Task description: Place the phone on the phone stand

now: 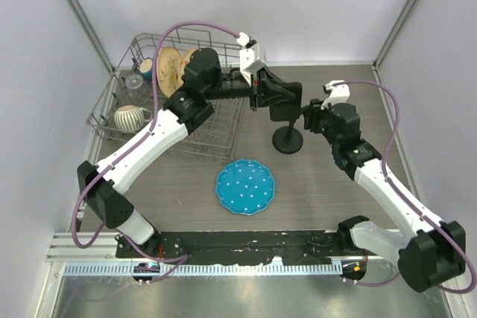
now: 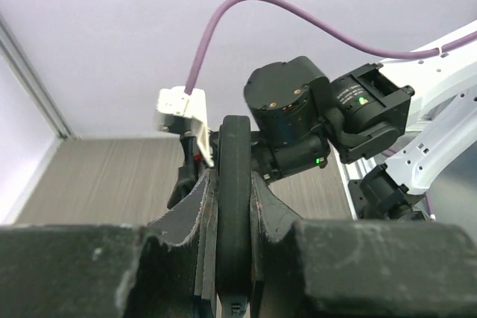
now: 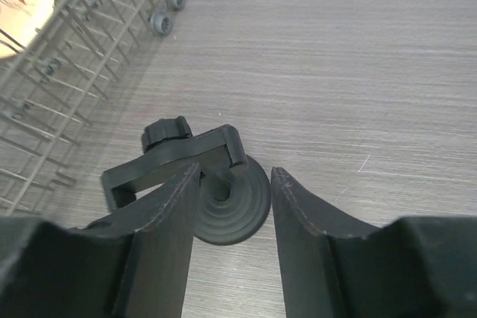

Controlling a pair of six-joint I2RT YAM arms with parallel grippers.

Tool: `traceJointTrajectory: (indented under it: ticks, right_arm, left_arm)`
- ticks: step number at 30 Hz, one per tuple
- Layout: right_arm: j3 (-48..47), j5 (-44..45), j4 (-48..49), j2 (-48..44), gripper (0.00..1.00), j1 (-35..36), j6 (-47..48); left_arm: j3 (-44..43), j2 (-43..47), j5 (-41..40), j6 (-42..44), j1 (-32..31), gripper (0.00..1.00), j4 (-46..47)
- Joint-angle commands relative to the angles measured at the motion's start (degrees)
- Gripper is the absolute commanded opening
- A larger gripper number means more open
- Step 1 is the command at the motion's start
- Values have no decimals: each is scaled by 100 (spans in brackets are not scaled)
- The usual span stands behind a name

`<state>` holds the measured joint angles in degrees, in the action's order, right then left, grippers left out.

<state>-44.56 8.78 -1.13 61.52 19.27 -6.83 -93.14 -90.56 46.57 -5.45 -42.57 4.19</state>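
My left gripper (image 1: 261, 94) is shut on the black phone (image 1: 282, 94) and holds it in the air well above the phone stand (image 1: 289, 139). In the left wrist view the phone (image 2: 235, 199) shows edge-on, clamped between my fingers (image 2: 186, 210). The stand has a round disc base, a thin stem and a bracket on top, and stands on the table right of the rack. My right gripper (image 1: 310, 118) is open and empty, close to the stand's right side. In the right wrist view its jaws (image 3: 235, 173) hang over the stand's disc base (image 3: 231, 210) and bracket (image 3: 175, 156).
A wire dish rack (image 1: 175, 121) with plates and a striped mug (image 1: 131, 117) stands at the back left; it also shows in the right wrist view (image 3: 67, 50). A blue dotted plate (image 1: 245, 187) lies on the table in front of the stand.
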Motion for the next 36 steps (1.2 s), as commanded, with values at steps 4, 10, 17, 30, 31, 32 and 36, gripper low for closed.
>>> traceJointTrajectory:
  ticks: [4, 10, 17, 30, 31, 32, 36]
  right_arm:
    - [-140, 220, 157, -852, 53, -116, -880]
    - [-221, -401, -117, -834, 54, -932, -2988]
    - [675, -2579, 1252, -826, 70, -2013, -4835]
    - [1230, -3444, 2460, -254, 66, -2305, -5717]
    - [1160, -3453, 2337, -298, 65, -2305, -5533]
    - [1099, -3418, 1884, -359, 64, -2305, -5209]
    - [834, -3128, 860, -702, 58, -2305, -3284]
  left_arm:
    - [191, 180, 826, -165, 20, 0, 1470]
    - [121, -154, 907, -1246, 73, 0, 2138]
    - [253, -313, 319, -1590, 73, 0, 2535]
    - [262, -594, 230, -1968, 73, 0, 2649]
    - [244, -603, 213, -1968, 73, 0, 2605]
    - [227, -585, 195, -1951, 73, 0, 2561]
    - [349, -419, 133, -1881, 73, 0, 2525]
